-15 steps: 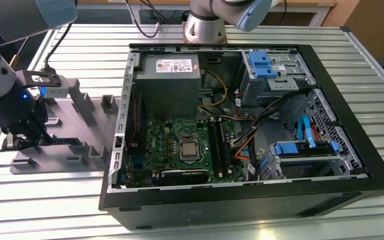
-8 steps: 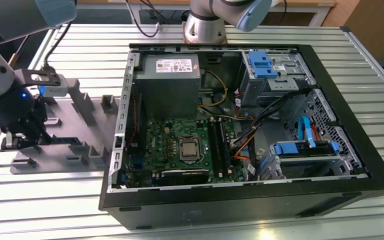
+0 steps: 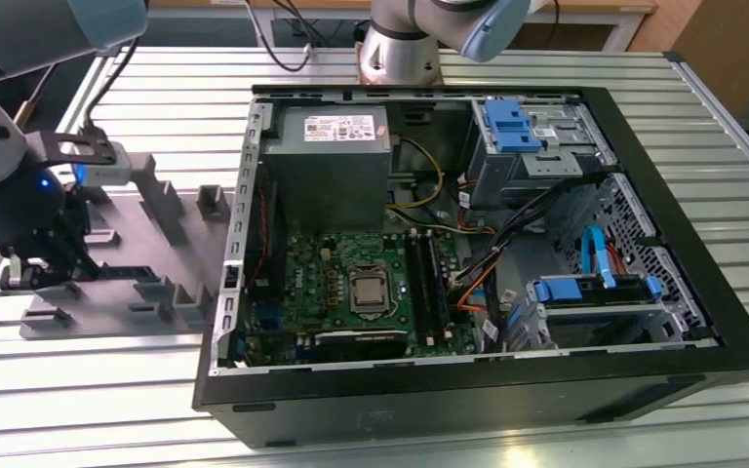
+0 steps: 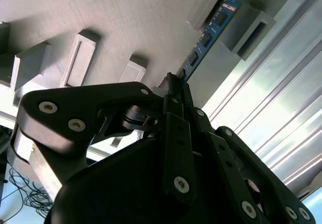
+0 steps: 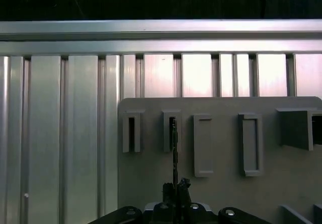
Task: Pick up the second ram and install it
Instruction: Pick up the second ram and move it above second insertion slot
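The second ram (image 4: pixel 207 34), a thin blue board with a row of dark chips, stands on edge at the gray parts holder (image 3: pixel 153 292) at the lower left of the exterior view, well apart from the open computer case (image 3: pixel 687 322) in the middle of that view. In both wrist views its long axis runs straight out from the gripper (image 4: pixel 175 82). Its far end sits above a slotted block (image 4: pixel 214 2) of the holder, and its near end is hidden between the fingertips. In the first wrist view the ram shows edge-on as 1 dark line pointing toward the ribbed metal table (image 5: pixel 60 133). In the second wrist view its chip face is turned to the camera.

The gripper's fingers are drawn narrow and appear pinched on the stick's 2 flat faces.

From where I stand, this looks like the pick-up, with the ram already lifted out of its slot. To do it well, I judge the grip should stay square on the flat faces. The lift should go on straight up from the slotted block, so the far end does not catch or twist.

In the case, the memory slots (image 3: pixel 429 283) on the green motherboard (image 3: pixel 335 283) run up and down the exterior view. I cannot tell whether any slot is filled.
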You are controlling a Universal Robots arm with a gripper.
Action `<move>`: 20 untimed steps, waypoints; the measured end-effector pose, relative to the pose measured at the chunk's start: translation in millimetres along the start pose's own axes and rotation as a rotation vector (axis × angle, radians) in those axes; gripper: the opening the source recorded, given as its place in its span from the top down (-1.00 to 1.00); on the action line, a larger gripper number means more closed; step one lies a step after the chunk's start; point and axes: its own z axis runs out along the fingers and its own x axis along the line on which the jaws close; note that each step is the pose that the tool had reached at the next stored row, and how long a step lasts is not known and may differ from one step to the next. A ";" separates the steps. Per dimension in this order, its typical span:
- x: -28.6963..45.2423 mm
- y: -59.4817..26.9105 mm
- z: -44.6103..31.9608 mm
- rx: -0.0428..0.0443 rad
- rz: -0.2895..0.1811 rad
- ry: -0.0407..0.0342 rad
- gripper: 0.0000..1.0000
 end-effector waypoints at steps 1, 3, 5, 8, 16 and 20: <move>0.0 0.0 -0.4 0.0001 0.000 0.0000 0.72; 0.0 0.0 -1.4 0.0000 0.000 0.0000 0.72; 0.0 0.0 -2.4 0.0001 0.000 0.0000 0.72; -0.1 0.1 -4.1 0.0000 0.000 0.0000 0.72; -0.1 0.2 -8.5 0.0000 0.000 0.0000 0.72; -0.2 0.2 -10.6 0.0001 0.000 -0.0001 0.72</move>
